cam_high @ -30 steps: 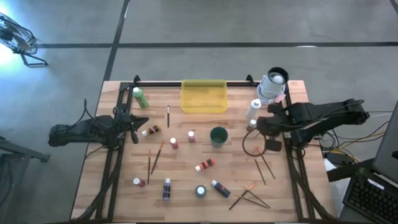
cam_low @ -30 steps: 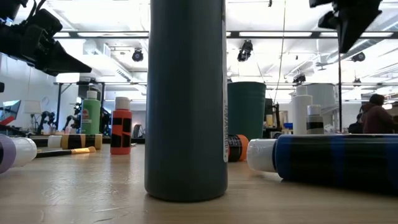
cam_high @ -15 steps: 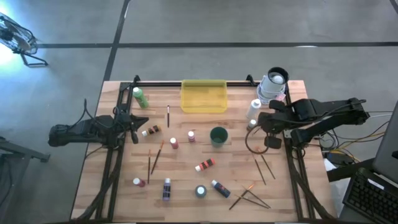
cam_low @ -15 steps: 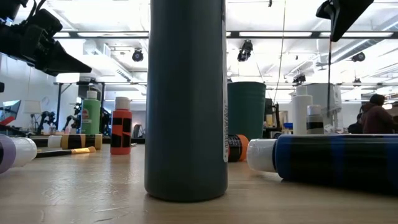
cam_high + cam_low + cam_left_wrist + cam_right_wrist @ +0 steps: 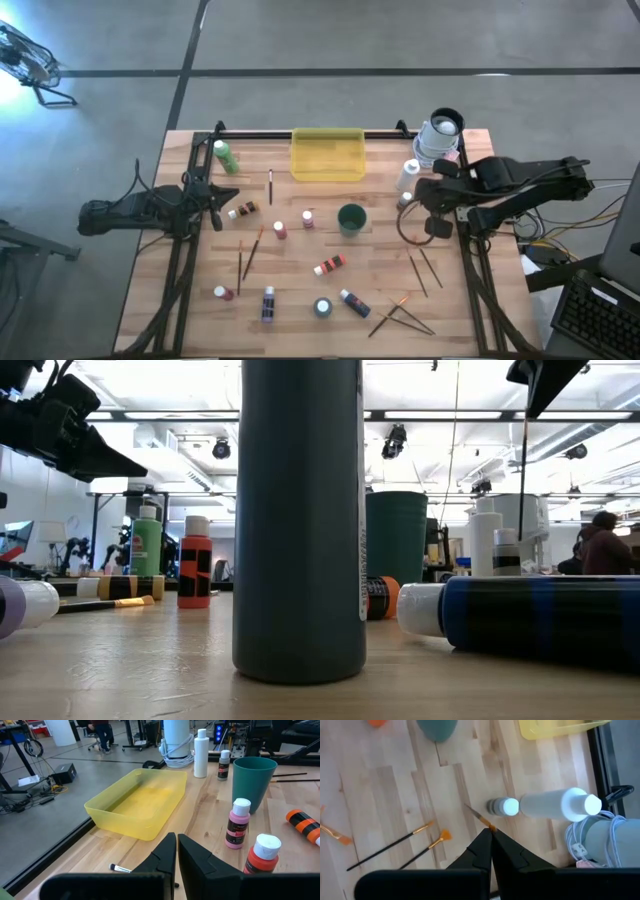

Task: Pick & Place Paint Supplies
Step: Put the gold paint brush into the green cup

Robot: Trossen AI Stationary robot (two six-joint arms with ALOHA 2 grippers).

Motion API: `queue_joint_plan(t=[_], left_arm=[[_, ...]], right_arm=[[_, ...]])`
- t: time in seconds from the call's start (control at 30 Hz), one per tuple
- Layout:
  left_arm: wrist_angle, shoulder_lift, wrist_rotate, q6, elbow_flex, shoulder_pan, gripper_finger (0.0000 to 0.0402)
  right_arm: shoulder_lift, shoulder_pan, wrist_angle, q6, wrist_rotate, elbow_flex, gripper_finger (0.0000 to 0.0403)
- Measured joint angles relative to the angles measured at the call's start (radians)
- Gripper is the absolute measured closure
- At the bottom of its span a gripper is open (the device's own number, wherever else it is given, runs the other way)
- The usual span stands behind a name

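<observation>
My right gripper point(image 5: 490, 836), clamped on a paintbrush point(image 5: 479, 817), hangs right of the cup point(image 5: 351, 218); left gripper point(image 5: 176, 851) waits, fingers together.

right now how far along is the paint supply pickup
Nothing looks placed yet: the yellow tray is empty. In hand: the right gripper is shut on a paintbrush, raised above the table. Left: the bottles and other brushes scattered on the table. The left gripper waits shut.

Wooden table point(image 5: 200, 300), paint bottles point(image 5: 329, 265), paintbrushes point(image 5: 250, 252)
</observation>
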Motion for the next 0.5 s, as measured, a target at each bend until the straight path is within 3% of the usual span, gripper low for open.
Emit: queue_joint_plan(t=[0.5], left_arm=[[0.000,0.000,0.000,0.000,0.000,0.000,0.0378]], right_arm=[[0.092,0.000,0.003,-0.011,0.006,0.135,0.0395]])
